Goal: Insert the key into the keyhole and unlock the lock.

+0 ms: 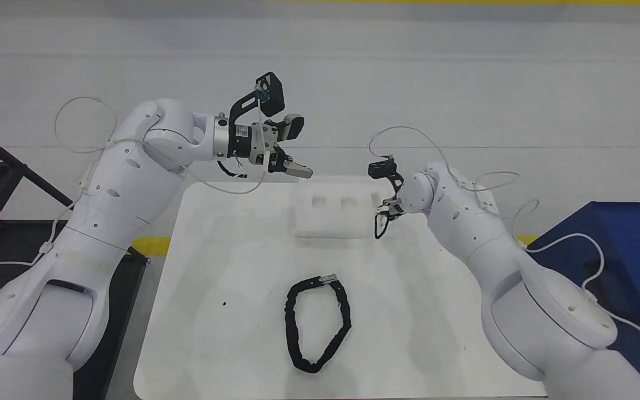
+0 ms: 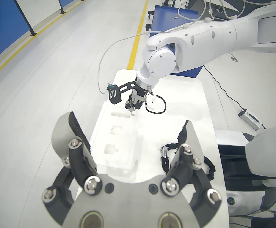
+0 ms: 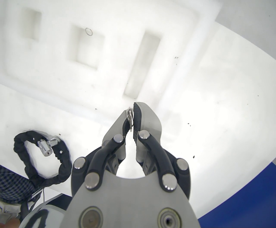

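Key (image 3: 130,121): was pinched at the tip of the right gripper (image 3: 131,108), above the table just beside the foam tray's near right corner.
Lock (image 1: 318,325): a black sleeved chain lay in a closed loop on the table, nearer the robot than the tray and well apart from the key; its silver cylinder (image 3: 45,148) sat at the loop's far end.
Foam tray (image 1: 330,215): white, with three rectangular recesses, at the table's far side; a small loose ring (image 3: 89,31) lay in the middle recess.
Table (image 1: 220,300): white top with rounded corners and a few dark specks.
Room: pale grey floor (image 1: 400,80), a yellow line (image 2: 135,43) along it, and a blue cabinet (image 2: 172,17) to the right of the table.
Hard to see: the key's blade could not be made out, since only metal rings showed between the pads; part of the chain was hidden behind a finger in the left wrist view.
Right claw: pressed together on the key.
Left gripper (image 1: 295,168): fingers spread wide and holding nothing, raised over the table's far edge near the tray's far left corner.
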Robot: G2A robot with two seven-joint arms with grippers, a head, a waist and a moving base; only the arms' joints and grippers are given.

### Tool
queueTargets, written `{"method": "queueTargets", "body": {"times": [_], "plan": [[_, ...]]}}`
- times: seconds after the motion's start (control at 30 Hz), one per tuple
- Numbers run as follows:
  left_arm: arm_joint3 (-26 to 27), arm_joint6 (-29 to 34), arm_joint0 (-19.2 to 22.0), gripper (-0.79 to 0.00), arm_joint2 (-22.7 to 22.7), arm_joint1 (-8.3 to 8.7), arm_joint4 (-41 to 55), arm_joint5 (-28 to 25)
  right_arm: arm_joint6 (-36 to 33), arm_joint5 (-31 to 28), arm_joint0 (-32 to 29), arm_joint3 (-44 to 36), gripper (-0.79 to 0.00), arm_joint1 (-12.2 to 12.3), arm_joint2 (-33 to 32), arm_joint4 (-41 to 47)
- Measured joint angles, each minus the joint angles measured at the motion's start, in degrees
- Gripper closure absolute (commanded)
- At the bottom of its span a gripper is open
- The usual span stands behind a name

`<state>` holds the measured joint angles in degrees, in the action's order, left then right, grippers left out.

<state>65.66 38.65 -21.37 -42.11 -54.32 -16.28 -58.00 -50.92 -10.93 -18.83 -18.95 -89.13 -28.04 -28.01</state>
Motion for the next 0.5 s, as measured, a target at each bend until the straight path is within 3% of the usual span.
{"method": "queueTargets", "body": {"times": [0.37, 0.5], "plan": [[0.0, 0.0, 0.0, -0.785, 0.0, 0.0, 0.0, 0.0, -2.41, -13.71, -1.07, -8.77, 0.0, 5.56, -6.33, 3.66], [0.0, 0.0, 0.0, -0.785, 0.0, 0.0, 0.0, 0.0, -4.04, -14.01, -3.2, -15.99, 0.0, 8.53, -9.4, 3.33]]}}
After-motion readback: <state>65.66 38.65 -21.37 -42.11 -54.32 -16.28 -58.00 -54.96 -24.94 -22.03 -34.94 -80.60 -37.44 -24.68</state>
